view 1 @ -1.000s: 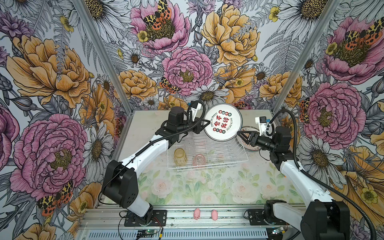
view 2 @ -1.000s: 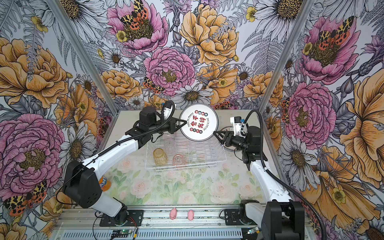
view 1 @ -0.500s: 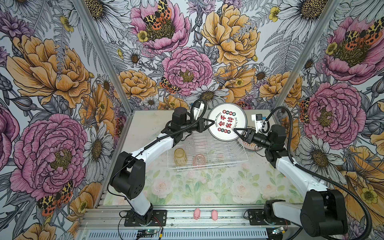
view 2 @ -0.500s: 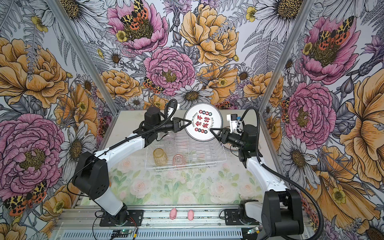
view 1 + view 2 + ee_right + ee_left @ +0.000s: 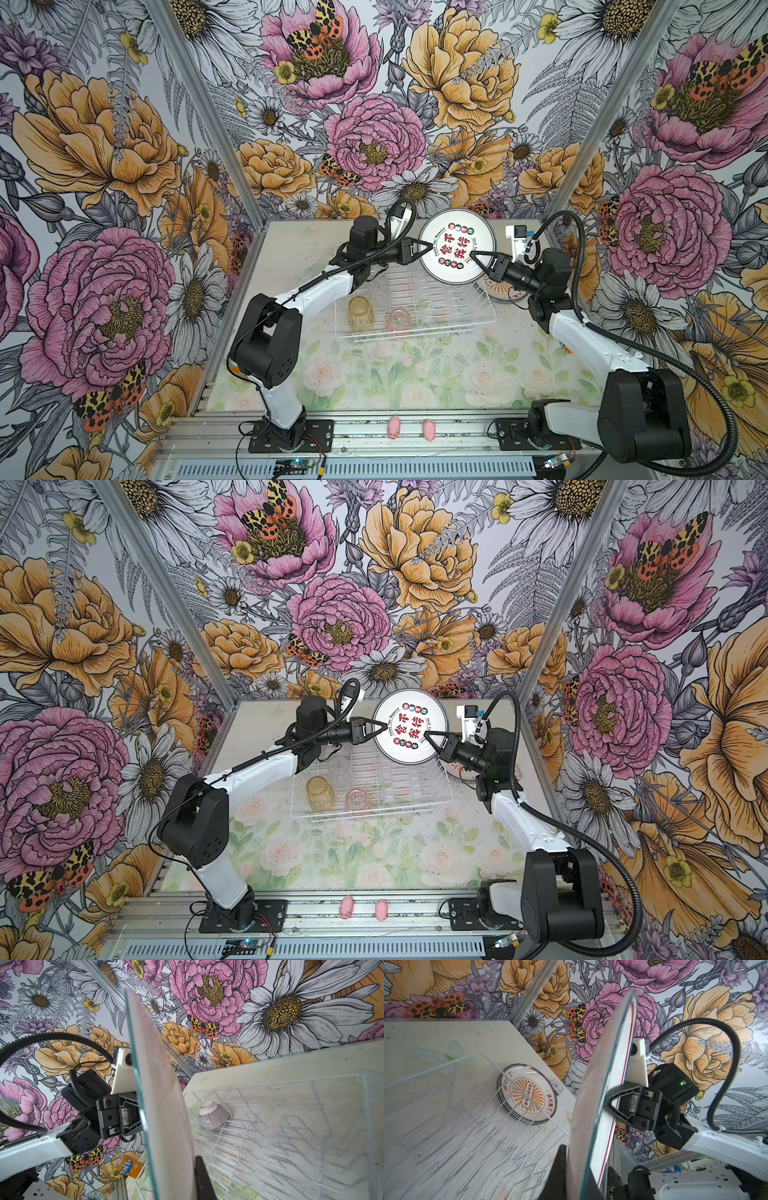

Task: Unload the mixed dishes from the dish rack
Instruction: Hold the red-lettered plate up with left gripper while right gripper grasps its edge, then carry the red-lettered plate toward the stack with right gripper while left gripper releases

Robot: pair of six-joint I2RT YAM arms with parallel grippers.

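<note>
A round white plate (image 5: 457, 246) (image 5: 410, 727) with a dark rim and red and black characters stands upright in the air over the far right of the dish rack (image 5: 415, 334) (image 5: 374, 811). My left gripper (image 5: 426, 250) (image 5: 379, 730) is shut on its left rim. My right gripper (image 5: 478, 259) (image 5: 430, 741) is shut on its lower right rim. The left wrist view shows the plate (image 5: 602, 1095) edge-on, as does the right wrist view (image 5: 164, 1105). In the rack lie an amber tumbler (image 5: 360, 313), a pink tumbler (image 5: 398, 322) and a ribbed grey bowl (image 5: 213, 1118).
A stack of plates (image 5: 505, 291) (image 5: 527, 1095) lies flat on the table just right of the rack, under my right gripper. A Fanta can (image 5: 129, 1166) lies beyond the rack's left side. Two pink pig figures (image 5: 393, 427) sit on the front rail. Flowered walls close three sides.
My right gripper has risen from over the plate stack to the held plate and shut on its rim. My left gripper carried the plate slightly to the right.
</note>
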